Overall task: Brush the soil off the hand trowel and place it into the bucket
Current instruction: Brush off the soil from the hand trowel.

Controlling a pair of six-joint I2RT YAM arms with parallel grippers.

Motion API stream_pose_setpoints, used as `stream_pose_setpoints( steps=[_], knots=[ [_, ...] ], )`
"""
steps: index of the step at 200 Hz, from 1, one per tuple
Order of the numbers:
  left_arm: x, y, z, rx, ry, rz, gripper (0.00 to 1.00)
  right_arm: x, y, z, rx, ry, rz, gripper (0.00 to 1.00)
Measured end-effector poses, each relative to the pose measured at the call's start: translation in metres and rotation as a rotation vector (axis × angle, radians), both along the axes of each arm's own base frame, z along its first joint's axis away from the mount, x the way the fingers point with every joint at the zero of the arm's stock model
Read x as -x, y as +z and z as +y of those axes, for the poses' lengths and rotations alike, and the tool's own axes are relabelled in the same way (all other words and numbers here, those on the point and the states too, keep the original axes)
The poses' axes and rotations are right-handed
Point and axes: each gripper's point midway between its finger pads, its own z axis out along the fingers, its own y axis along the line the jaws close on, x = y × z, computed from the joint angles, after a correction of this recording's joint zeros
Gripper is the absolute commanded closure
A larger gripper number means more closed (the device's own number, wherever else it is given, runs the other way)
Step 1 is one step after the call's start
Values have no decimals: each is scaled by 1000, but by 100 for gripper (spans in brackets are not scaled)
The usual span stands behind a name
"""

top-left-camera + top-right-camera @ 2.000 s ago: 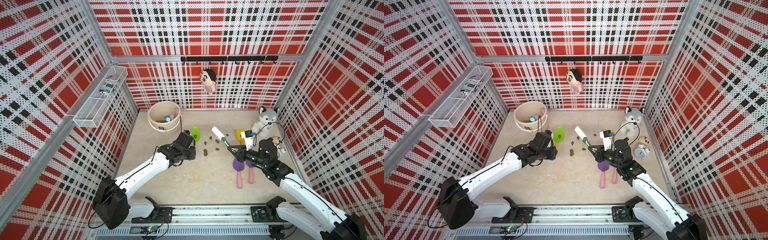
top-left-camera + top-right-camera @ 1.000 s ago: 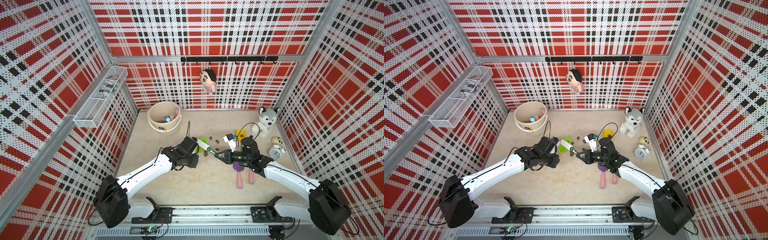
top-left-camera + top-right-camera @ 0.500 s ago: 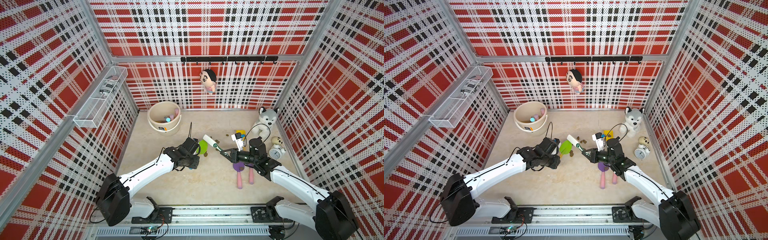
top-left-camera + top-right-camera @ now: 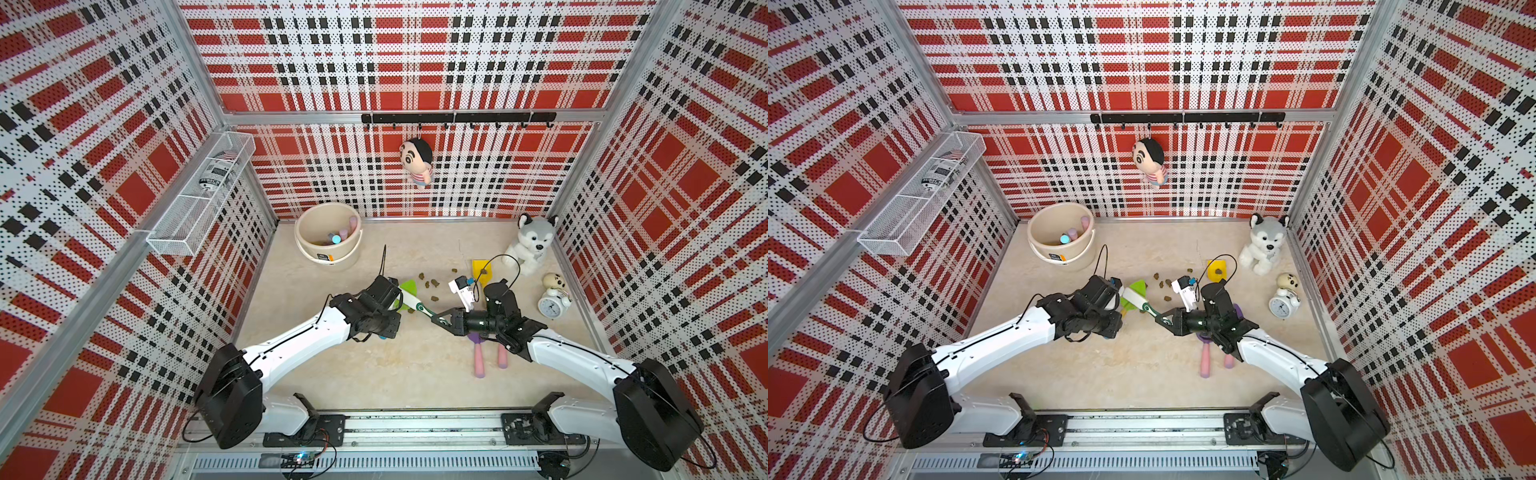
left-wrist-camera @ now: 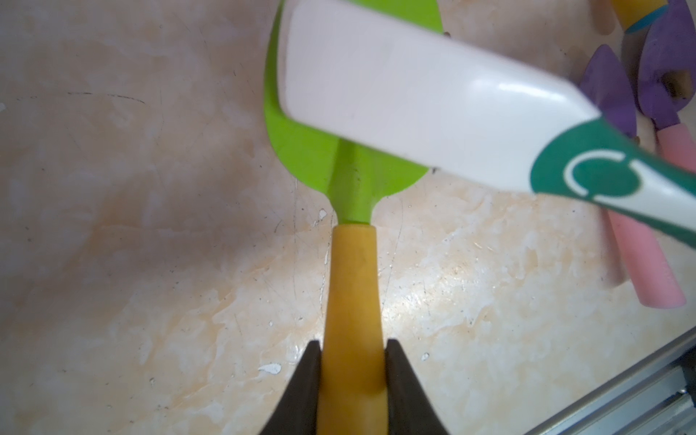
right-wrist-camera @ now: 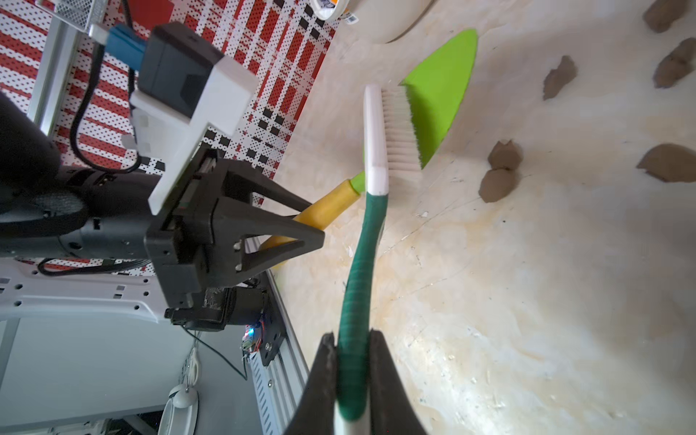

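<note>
- The right gripper (image 6: 352, 339) is clamped tight on the green handle of the brush (image 6: 359, 263). Its bristles are turned onto the trowel blade, probably to sweep it.
- The left gripper (image 5: 352, 350) is closed on the yellow handle of the hand trowel (image 5: 352, 271). The green blade juts out ahead of it, giving the brush a steady surface.
- The soil (image 6: 504, 154) lies in lumps on the counter (image 4: 374, 374), just beyond the blade.
- The bucket (image 4: 349, 253) stands well apart from both, by the back wall.

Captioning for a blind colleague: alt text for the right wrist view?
The right gripper clamps a green-handled brush, its white bristles against the green trowel, which the left gripper holds by the handle. Brown soil lumps lie nearby.
</note>
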Motion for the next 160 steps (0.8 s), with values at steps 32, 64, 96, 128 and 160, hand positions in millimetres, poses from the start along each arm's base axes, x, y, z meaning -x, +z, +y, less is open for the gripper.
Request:
stream_pose_setpoints(
  steps=[32,64,96,128,160],
  knots=[
    [1,1,-1,10,-2,7,100,-16,1,-24,6,-98,-18,100],
    [-1,10,2,42,6,-8,100,-24,22,-45,40,-186,-129,100],
    [-4,26,7,119,25,9,100,-34,46,-65,127,-293,-344,100],
    [-9,62,11,176,30,-14,100,-27,26,-56,344,-274,-473,100],
    [-11,81,11,184,12,-33,100,-3,-8,-23,592,-77,-600,100]
  ],
)
